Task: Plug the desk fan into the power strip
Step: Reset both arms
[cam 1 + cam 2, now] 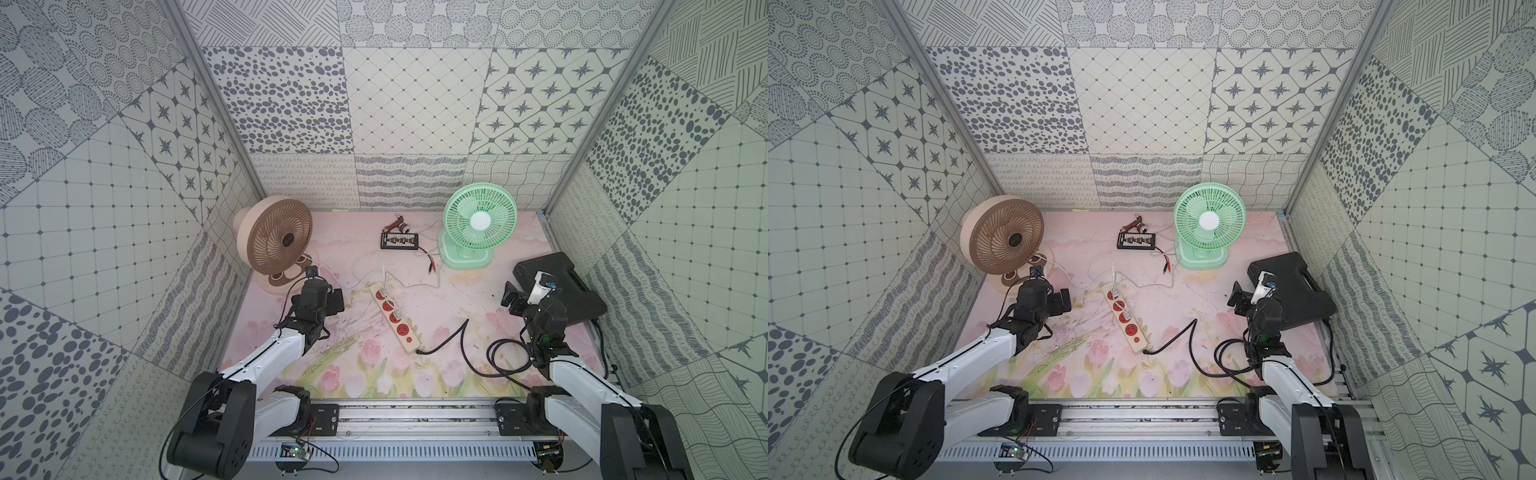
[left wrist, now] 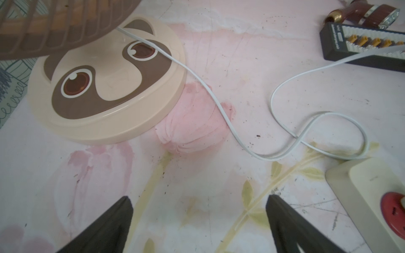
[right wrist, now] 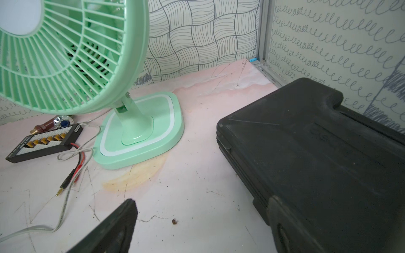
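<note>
Top views: cream power strip (image 1: 390,309), four red sockets.

small black board (image 1: 399,241) with row of yellow connectors, flat near back of table. red and black leads (image 1: 431,268) trail from its end, tips loose on cover. brown tool (image 1: 396,226) with metal tip just behind board. black plastic case (image 1: 559,286) closed, flat at right edge. pink tulip-print cover (image 1: 449,303) scuffed, with yellowish stain (image 3: 135,175). patterned wall panels (image 1: 415,104) on three sides.

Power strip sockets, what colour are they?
The sockets are red, on a cream power strip; best seen in a top view.
</note>
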Motion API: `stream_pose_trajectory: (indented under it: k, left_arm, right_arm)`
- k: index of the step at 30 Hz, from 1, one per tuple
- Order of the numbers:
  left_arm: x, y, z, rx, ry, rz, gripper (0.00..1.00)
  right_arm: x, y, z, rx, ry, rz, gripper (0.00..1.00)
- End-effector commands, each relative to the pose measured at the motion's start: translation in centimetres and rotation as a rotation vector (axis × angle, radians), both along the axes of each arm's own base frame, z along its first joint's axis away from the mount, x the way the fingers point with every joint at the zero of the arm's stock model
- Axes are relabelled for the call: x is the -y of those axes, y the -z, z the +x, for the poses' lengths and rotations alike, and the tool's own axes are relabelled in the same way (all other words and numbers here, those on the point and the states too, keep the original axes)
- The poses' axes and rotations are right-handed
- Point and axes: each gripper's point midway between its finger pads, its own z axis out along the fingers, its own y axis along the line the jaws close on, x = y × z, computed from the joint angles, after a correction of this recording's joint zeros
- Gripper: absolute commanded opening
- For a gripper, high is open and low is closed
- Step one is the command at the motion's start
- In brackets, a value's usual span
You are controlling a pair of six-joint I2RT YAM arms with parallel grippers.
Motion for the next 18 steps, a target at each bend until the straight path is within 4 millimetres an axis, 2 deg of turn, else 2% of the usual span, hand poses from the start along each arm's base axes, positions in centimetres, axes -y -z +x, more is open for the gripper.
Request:
stream_pose_trajectory:
  k: [1, 7, 13, 18]
  left_arm:
    - [1.3, -2.7, 3.6, 0.162, 0.103, 0.016, 0.99]
    - [0.9, -2.2, 5.1, 0.181, 0.101, 0.011, 1.00]
    - [0.8, -1.0, 6.3, 0.191, 0.117, 0.049, 0.99]
    - [1.0, -1.0, 6.0, 0.211, 0.133, 0.045, 1.00]
  right_arm:
    - [0.6, -1.8, 0.7, 0.079, 0.024, -0.034, 0.97]
    - [1.2, -1.8, 1.7, 0.089, 0.053, -0.049, 0.97]
    - [1.4, -1.7, 3.6, 0.096, 0.061, -0.059, 0.97]
    - [1.0, -0.9, 4.2, 0.137, 0.034, -0.067, 0.97]
